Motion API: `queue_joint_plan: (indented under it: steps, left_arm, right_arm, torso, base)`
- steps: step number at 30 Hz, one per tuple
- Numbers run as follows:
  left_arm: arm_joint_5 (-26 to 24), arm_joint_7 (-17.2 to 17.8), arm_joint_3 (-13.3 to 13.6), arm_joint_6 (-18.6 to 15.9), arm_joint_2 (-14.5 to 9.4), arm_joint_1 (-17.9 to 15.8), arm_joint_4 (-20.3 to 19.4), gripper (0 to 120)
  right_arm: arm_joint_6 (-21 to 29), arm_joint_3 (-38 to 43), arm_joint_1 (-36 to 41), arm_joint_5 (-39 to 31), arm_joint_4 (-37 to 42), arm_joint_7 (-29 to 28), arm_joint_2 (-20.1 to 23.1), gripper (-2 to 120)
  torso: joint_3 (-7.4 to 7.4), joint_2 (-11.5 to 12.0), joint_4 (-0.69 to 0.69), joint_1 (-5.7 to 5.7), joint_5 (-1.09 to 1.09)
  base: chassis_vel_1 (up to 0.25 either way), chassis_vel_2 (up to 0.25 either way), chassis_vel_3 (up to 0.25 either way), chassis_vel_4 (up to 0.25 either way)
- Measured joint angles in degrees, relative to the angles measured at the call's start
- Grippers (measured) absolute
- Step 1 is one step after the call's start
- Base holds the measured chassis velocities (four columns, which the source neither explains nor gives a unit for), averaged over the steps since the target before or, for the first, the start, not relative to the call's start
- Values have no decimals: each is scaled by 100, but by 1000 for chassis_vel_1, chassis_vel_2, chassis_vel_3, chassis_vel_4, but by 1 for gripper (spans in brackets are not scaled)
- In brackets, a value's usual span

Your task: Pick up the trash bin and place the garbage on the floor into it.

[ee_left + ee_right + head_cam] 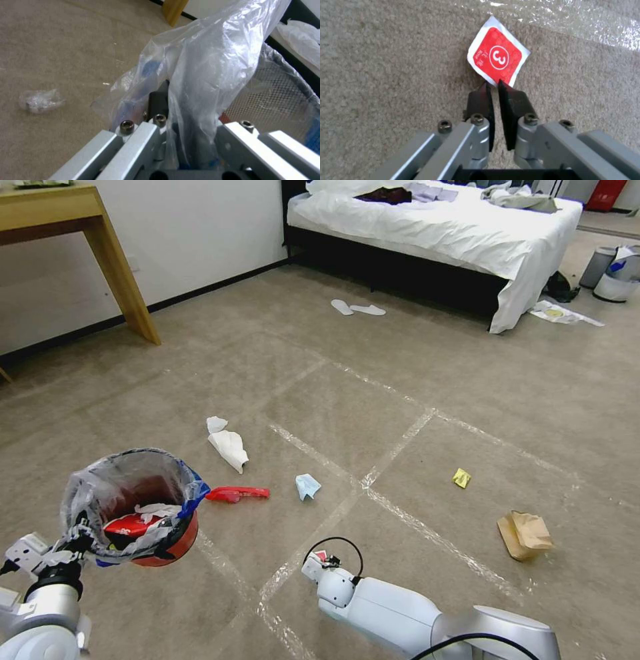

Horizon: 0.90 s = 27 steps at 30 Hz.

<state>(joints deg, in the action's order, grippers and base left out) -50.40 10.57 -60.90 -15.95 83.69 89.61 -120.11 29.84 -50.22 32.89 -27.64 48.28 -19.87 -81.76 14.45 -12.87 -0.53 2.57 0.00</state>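
Fingers [506, 97] closing on glossy red card [498, 58].

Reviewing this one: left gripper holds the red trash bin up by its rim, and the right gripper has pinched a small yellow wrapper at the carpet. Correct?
Not quite. The right gripper is still closing on a small red card with a white 3, as the right wrist view shows; the yellow wrapper lies untouched on the floor. The left gripper does hold the trash bin by its rim.

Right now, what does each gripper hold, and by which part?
Left gripper: trash bin, by its rim. Right gripper: nothing yet.
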Motion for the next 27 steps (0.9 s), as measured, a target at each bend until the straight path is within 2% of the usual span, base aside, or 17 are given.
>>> queue_joint_plan:
  steps: [3, 14, 27]
  left_arm:
    - [10, -16, 6, 11, 13, 1, 8, 4]
    - [43, -34, 17, 43, 33, 17, 22, 4]
    - [61, 21, 79, 27, 16, -53, 29, 4]
  right_arm:
    - [-36, -10, 13, 15, -28, 0, -4, 0]
    - [-164, 9, 28, 44, -97, -6, -33, 0]
    - [32, 303, -12, -256, 953, -477, 430, 0]
  torso:
    - [0, 0, 0, 0, 0]
    - [0, 0, 0, 0, 0]
    - [0, 0, 0, 0, 0]
  base:
    - [0, 0, 0, 0]
    - [0, 0, 0, 0]
    - [0, 0, 0, 0]
